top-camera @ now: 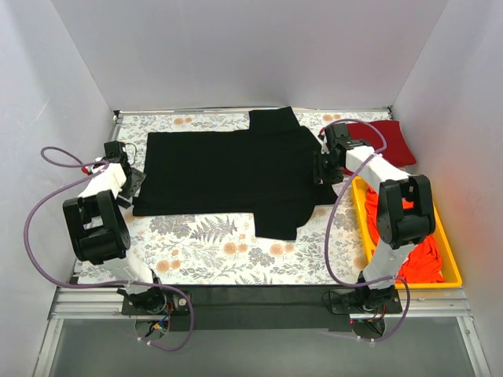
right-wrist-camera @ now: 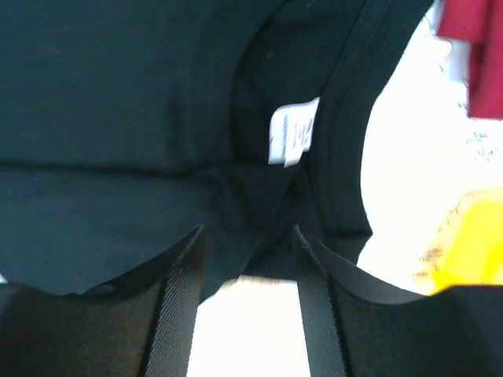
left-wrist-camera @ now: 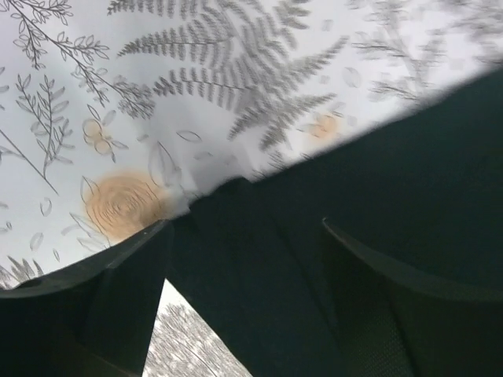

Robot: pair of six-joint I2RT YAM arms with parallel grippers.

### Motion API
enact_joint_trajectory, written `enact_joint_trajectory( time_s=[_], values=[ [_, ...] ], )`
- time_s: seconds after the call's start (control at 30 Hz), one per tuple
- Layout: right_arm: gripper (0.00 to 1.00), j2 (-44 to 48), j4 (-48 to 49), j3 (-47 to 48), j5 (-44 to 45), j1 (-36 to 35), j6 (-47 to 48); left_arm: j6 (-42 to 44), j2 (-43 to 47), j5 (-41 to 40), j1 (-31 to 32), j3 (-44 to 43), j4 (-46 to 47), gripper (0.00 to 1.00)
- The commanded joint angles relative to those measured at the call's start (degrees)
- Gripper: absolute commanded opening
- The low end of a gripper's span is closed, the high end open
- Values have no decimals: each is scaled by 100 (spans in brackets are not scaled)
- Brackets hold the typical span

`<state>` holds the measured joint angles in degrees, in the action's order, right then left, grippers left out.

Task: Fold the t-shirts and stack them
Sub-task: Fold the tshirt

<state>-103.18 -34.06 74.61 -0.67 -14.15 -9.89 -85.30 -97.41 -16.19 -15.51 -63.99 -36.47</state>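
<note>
A black t-shirt point(top-camera: 236, 173) lies spread flat on the floral table cover, collar to the right, hem to the left. My left gripper point(top-camera: 135, 182) is at the hem's left edge. In the left wrist view it point(left-wrist-camera: 244, 228) is open, with the black cloth point(left-wrist-camera: 377, 181) lying between its fingers. My right gripper point(top-camera: 324, 169) is at the collar. In the right wrist view it point(right-wrist-camera: 247, 232) is open, with the collar and its white label point(right-wrist-camera: 292, 133) just past the fingertips. A dark red shirt point(top-camera: 389, 141) lies at the back right.
A yellow bin point(top-camera: 449, 263) stands at the right edge and holds bright orange-red shirts point(top-camera: 420, 255). The right arm reaches over its near side. White walls close in the table on three sides. The floral cover point(top-camera: 204, 243) shows in front of the black shirt.
</note>
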Motion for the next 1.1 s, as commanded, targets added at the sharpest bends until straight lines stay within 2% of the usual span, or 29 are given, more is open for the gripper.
enact_joint_trajectory(
  time_s=[0.0,0.07,0.17,0.2,0.3,0.37,0.53,0.7,0.93,1.07],
  values=[
    [47,877,119,-262,-319,-44,-205,180,1107,-121,590,0,-53,78],
    [48,1219,163,-664,-469,-88,-302,171,1381,-183,960,53,-150,82],
    [48,1721,365,-1184,-706,-123,-478,-13,1943,-218,1883,263,-387,83],
    [48,1844,452,-1534,-846,-123,-548,-74,2162,-175,2381,386,-483,84],
    [47,2292,769,-2158,-1127,-114,-654,-312,2401,36,3157,597,-528,84],
    [46,2599,1084,-2485,-1391,-114,-820,-496,2419,509,3825,747,-502,83],
    [46,3101,1735,-3477,-1665,-114,-1155,-769,1911,932,5169,695,-388,82],
    [46,3225,2430,-3936,-1981,-114,-1463,-673,786,1319,5953,247,-89,74],
    [43,3128,2957,-4296,-2218,-105,-1735,-558,-207,1610,6314,-175,26,63],
    [43,3076,3160,-4437,-2262,-114,-1815,-550,-367,1812,6349,-176,26,51]
  ],
)
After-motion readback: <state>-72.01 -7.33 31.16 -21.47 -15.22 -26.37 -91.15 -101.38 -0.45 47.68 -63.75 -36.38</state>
